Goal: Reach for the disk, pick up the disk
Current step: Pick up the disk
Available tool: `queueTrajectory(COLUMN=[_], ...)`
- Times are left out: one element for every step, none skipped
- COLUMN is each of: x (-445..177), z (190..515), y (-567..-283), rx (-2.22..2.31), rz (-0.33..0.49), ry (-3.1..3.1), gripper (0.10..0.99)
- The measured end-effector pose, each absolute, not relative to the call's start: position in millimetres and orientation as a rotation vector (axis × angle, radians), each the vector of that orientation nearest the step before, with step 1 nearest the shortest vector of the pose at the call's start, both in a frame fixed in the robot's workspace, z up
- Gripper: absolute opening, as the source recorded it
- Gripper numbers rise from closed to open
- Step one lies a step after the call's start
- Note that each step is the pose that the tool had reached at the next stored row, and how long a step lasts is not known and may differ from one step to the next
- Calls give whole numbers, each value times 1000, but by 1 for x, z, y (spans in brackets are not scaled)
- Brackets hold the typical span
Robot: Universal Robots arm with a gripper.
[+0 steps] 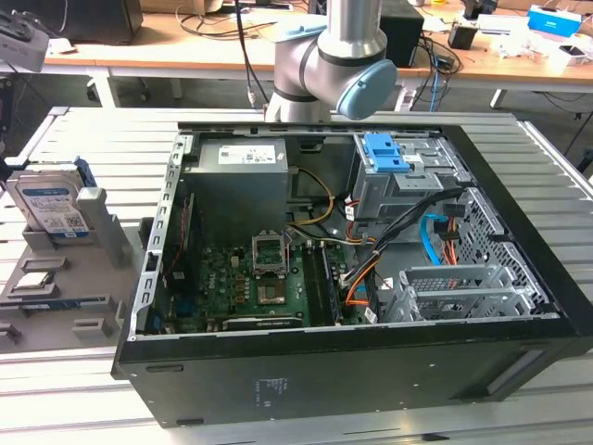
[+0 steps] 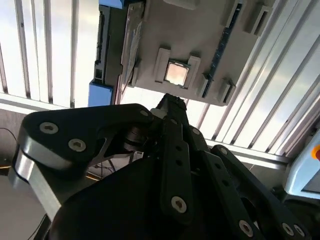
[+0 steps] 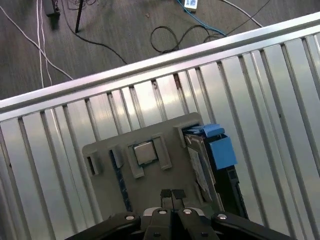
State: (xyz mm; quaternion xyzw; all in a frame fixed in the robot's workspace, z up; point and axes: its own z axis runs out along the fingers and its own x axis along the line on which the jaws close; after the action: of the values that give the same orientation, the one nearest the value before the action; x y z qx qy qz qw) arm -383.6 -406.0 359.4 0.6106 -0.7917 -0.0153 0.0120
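The disk (image 1: pixel 51 206) stands on edge in a grey holder (image 1: pixel 104 236) at the exterior view's left, its white-and-blue label facing the camera. In the first wrist view the disk (image 3: pixel 199 167) is seen from above with its blue side rail (image 3: pixel 221 151). My gripper (image 3: pixel 172 196) hangs above the holder (image 3: pixel 155 181), shut with nothing between its fingers. It is off to one side of the disk and well clear of it. In the second wrist view the gripper (image 2: pixel 170 103) points at the holder (image 2: pixel 200 35), with the disk (image 2: pixel 110 50) beside it.
A small square silver chip (image 3: pixel 145 152) lies in a holder slot close to the fingertips. An open computer case (image 1: pixel 371 241) with a blue latch piece (image 1: pixel 384 153) takes up the slatted metal table (image 1: pixel 556 158). The arm's base (image 1: pixel 343 65) stands behind the case. Cables lie on the floor (image 3: pixel 125 30).
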Motion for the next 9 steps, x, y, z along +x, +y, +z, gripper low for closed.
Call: queueTrajectory(x=[-384, -384, -384, -384, -384, -384, -384, -384, -384], z=[359, 359, 359, 359, 359, 359, 359, 359, 359], y=[-406, -406, -406, -406, -406, -406, -406, -406, -406], rx=[1930, 1952, 1989, 2017, 2039, 2063, 2077, 2092, 2117], rz=[-47, -47, -46, -46, -46, -45, -45, -45, -44], ry=[-2448, -2430, -2398, -2375, -2356, -2334, -2322, -2308, -2284], gripper=[106, 106, 106, 106, 106, 106, 106, 106, 106])
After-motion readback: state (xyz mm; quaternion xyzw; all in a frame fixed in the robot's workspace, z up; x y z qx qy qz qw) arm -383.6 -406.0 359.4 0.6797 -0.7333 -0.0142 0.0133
